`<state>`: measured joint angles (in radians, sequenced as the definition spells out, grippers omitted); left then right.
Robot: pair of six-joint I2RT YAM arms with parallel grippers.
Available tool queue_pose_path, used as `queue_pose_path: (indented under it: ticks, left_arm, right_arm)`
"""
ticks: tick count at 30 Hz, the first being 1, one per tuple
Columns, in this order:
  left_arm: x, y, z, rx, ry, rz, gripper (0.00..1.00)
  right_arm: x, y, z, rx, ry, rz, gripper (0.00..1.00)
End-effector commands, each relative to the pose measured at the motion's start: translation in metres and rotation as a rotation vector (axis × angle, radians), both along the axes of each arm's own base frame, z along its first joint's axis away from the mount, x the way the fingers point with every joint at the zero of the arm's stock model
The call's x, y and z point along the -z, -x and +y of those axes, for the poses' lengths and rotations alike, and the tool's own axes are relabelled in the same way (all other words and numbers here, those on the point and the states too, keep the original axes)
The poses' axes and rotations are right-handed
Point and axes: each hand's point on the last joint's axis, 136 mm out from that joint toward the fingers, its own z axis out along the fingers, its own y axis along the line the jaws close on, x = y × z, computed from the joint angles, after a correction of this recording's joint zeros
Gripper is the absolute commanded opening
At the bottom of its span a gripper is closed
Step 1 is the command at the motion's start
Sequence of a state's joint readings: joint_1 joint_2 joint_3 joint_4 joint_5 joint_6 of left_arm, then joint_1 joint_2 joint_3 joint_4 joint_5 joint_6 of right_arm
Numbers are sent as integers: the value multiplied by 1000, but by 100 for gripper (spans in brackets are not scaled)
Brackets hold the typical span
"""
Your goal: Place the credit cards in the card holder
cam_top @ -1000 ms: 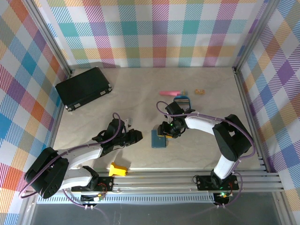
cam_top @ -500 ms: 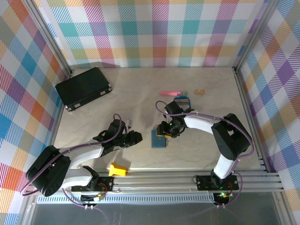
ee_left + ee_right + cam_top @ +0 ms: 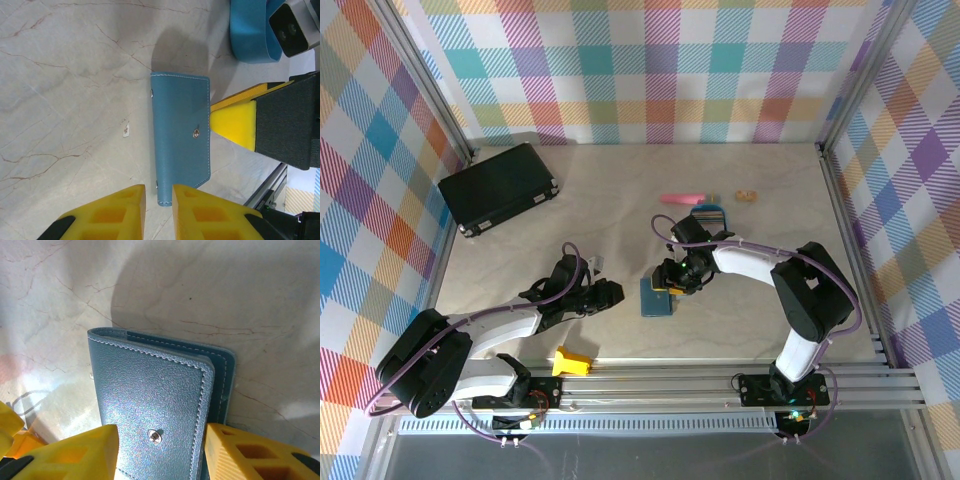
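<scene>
Movement since a second ago is slight. Nearest, a small yellow block (image 3: 572, 361) sits by the near edge of the surface (image 3: 620, 170), where it was before. Just beyond it the left tool (image 3: 610, 292) points right at the card holder (image 3: 655, 298). It has hardly shifted, and its fingers (image 3: 195, 215) are almost clenched, with only a narrow empty slit between them and nothing held. The card holder lies flat and folded on the surface between the two tools, near the middle and close to the near edge. Its snap stud (image 3: 196, 133) faces up, and it has slid a touch to the left since the earlier frame. In the left wrist view a tiny pale scrap (image 3: 126, 131) lies on the surface just beside it. The right tool (image 3: 672, 285) has followed the holder left and sits at its right-hand end. In the right wrist view its yellow fingers (image 3: 75, 450) stand apart astride that end (image 3: 150, 395), where the top cover rides slightly above the layer beneath. Whether they pinch the holder cannot be told. Farther back and a little right is a blue oval tray (image 3: 708, 213); its dark contents are too small to make out. Beyond it lie a pink object (image 3: 683, 199) and a small tan piece (image 3: 747, 196), and a large black case (image 3: 500, 187) lies at the far left. None of these has moved.
</scene>
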<state>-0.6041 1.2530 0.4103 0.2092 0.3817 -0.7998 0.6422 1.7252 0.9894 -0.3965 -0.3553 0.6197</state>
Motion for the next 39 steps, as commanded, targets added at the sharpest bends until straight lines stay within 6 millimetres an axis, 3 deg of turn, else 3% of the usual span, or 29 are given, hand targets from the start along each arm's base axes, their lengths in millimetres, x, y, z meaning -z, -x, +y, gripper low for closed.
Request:
queue_pose_path:
  ticks: [1,12,23,31,39]
  left_arm:
    - [-7,-7,-1,-18,7,-2,21]
    - [-3,-10,1,-48,-8,16,21]
    - [8,-8,8,-68,-44,43,21]
    - [26,3,30,-102,-183,112,5]
    - [38,3,8,-38,-135,145,0]
  right_arm:
    - [-18,0,13,-28,-79,-23,48]
    - [-42,4,37,-21,-243,-1,46]
    - [-49,17,56,-61,-343,33,46]
    - [-48,17,60,-65,-352,36,44]
    - [-43,21,59,-77,-335,49,44]
